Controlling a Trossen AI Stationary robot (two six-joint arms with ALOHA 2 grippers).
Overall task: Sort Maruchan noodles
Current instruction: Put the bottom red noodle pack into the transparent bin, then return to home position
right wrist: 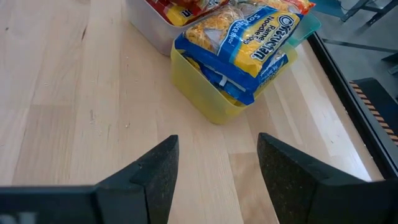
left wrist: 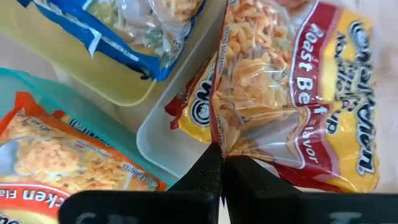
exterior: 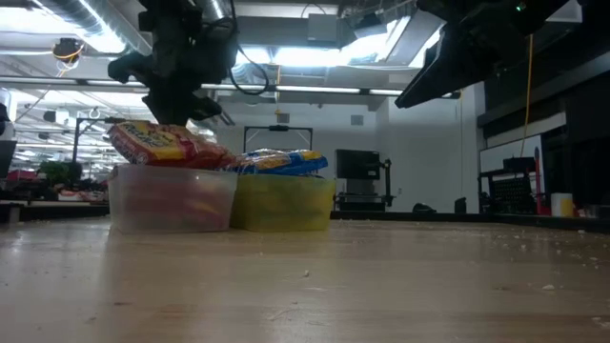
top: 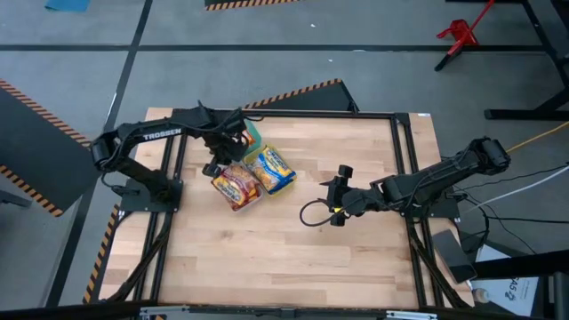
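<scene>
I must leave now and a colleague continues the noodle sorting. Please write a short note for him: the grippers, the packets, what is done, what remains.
Left gripper: shut on the edge of the red-brown Roast Beef packet, over the clear container.
Right gripper: open, empty, over bare table.
Blue-and-yellow packets lie in the yellow container; an orange packet lies in the green container.
Done: no loose packets show on the table.
Left: release the Roast Beef packet into the clear container.

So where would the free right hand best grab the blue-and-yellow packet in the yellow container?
Probably the blue-and-yellow packet by its end that overhangs the yellow container rim, coming from above. It lies flat on the pile, so its edges stick out. The open right hand hovers over bare table.
</scene>
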